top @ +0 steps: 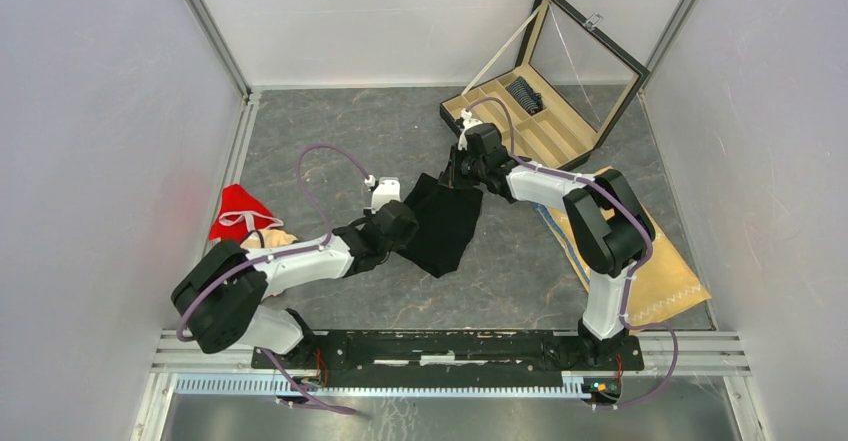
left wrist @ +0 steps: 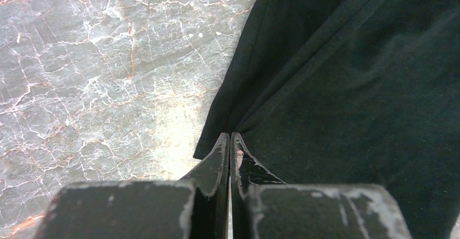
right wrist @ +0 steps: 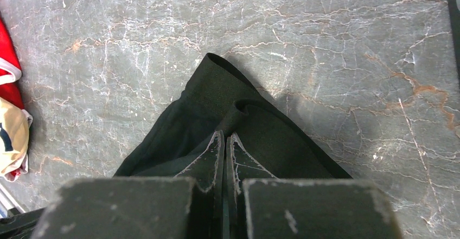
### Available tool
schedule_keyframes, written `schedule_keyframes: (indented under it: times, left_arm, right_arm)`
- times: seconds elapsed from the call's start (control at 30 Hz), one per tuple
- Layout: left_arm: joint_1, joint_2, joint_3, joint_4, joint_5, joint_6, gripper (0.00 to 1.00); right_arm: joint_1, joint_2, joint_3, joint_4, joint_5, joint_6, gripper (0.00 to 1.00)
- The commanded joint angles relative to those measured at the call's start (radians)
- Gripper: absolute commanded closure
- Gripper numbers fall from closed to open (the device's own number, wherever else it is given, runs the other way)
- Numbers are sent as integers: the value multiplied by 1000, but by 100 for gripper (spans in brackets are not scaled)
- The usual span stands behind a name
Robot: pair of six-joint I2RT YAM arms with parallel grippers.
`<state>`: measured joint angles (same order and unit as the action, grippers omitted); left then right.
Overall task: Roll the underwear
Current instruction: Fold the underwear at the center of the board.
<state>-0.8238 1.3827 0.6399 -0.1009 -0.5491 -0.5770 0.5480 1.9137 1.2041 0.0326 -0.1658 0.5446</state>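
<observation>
The plain black underwear (top: 447, 226) lies spread on the grey marbled table, partly lifted at two edges. My left gripper (top: 408, 223) is shut on its left edge; in the left wrist view the closed jaws (left wrist: 230, 137) pinch the hem of the black fabric (left wrist: 347, 87), and folds run out from the tips. My right gripper (top: 463, 177) is shut on its far edge; in the right wrist view the closed jaws (right wrist: 224, 136) hold a raised fold of the black fabric (right wrist: 184, 125). A dark striped underwear roll (top: 524, 94) sits in a box compartment.
An open tan compartment box (top: 545, 136) with a glass lid stands at the back right. A flat tan cloth with zigzag stitching (top: 655, 271) lies under the right arm. A red and cream garment pile (top: 243, 216) lies at the left, also visible in the right wrist view (right wrist: 10, 109).
</observation>
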Motion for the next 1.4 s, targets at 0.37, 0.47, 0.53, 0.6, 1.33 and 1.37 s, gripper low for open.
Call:
schedule_keyframes:
  times: [0.37,0.47,0.53,0.6,1.33,1.37]
  left_arm:
    - [14,115,6,39,-41,44,98]
    - [15,114,5,41,-41,46,98]
    - [15,110,5,41,-41,46,98]
    - [15,107,5,42,-40,46,98]
    - [18,-93,9,-111,-140,-85,41]
    - [18,-117,7,-125,-147,-96,36]
  right_arm:
    - [22,-52,79,-25,-15,-38,99]
    - [23,-33,93,-25,-12,-37,98]
    - [24,-20,104,-25,-13,-34,98]
    - [24,-9,107,-18,-14,-30,97]
    - [14,10,105,314,-343,29,59]
    - [14,-16,95,250,-263,-11,59]
